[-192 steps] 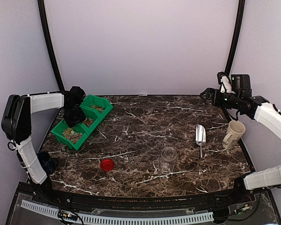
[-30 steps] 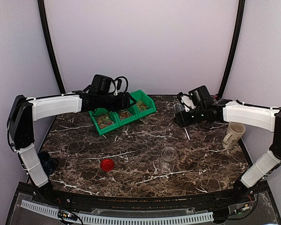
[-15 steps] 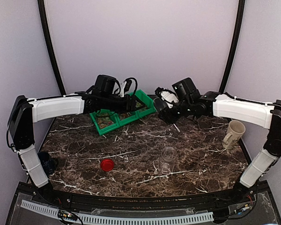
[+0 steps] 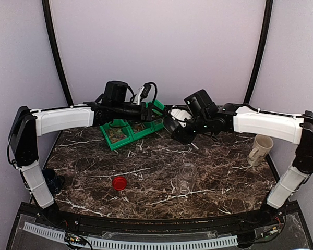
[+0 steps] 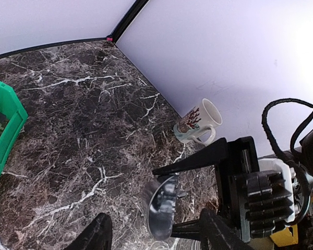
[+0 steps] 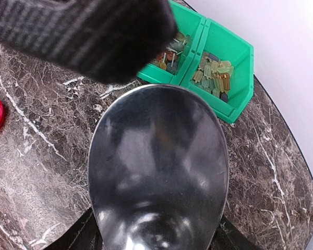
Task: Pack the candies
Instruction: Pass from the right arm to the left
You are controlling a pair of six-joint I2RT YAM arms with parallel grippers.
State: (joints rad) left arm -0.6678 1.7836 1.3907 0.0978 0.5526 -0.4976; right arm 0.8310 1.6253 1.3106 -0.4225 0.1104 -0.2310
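1. nearest you, the red lid [image 4: 119,182] and the glass jar [image 4: 187,177] are sitting well apart on the table [image 4: 146,161]. the jar is looking empty, so i'm judging packing as barely begun.
2. you're clamping the metal scoop [image 6: 159,172] in the right gripper [image 4: 175,127]. its bowl is showing no sweets and it's hovering just beside the green bin [image 6: 240,78].
3. the candies [image 6: 211,73] are lying in the bin's compartments, toward the back of the table.
4. your left gripper [image 5: 155,221] is hanging by the bin's right end, jaws standing apart, nothing showing between them.
5. the step is looking like regripping. you should be bringing the left claw to the scoop's bowl, taking hold of it, then letting the right gripper take a new hold before any scooping.
6. the bin is probably sliding easily, but you should be closing the left claw on the scoop's bowl.
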